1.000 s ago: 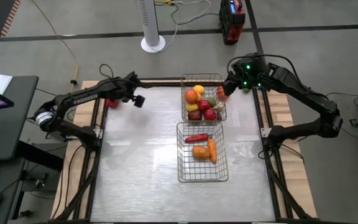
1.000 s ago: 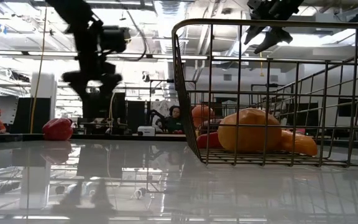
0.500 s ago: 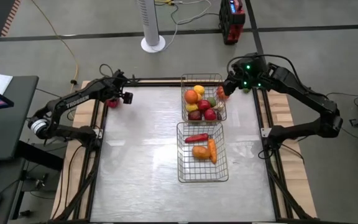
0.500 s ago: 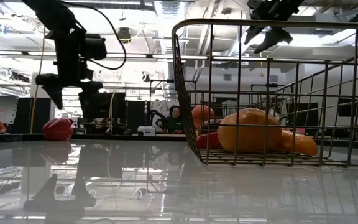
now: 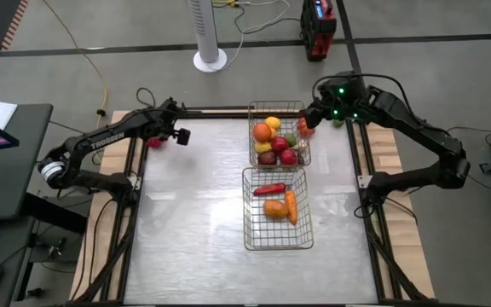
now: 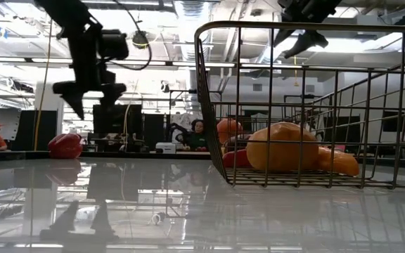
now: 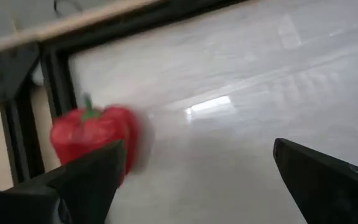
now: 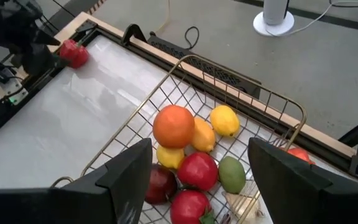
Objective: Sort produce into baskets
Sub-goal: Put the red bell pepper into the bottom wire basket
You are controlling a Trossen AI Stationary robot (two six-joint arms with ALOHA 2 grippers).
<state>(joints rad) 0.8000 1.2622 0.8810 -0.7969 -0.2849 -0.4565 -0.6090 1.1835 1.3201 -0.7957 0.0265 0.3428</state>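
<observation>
High view: nearly all produce is sorted. The far basket (image 5: 280, 109) holds round fruit, the near basket (image 5: 278, 245) a carrot (image 5: 291, 206) and peppers. One red pepper (image 5: 153, 141) remains upper left on the worktop (image 5: 194, 213).

Left wrist view: the left claw (image 7: 197, 180) is spread, empty, beside that pepper.

Right wrist view: the right claw (image 8: 199, 180), spread and empty, hangs over the fruit basket.

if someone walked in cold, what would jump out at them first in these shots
Probably the far basket, heaped with bright fruit, an orange on top, and the near basket below it holding orange and red vegetables. Next, the lone red pepper sitting on the table's far left corner, with the open left gripper beside it. The right gripper, open, hangs at the far basket's right edge.
</observation>
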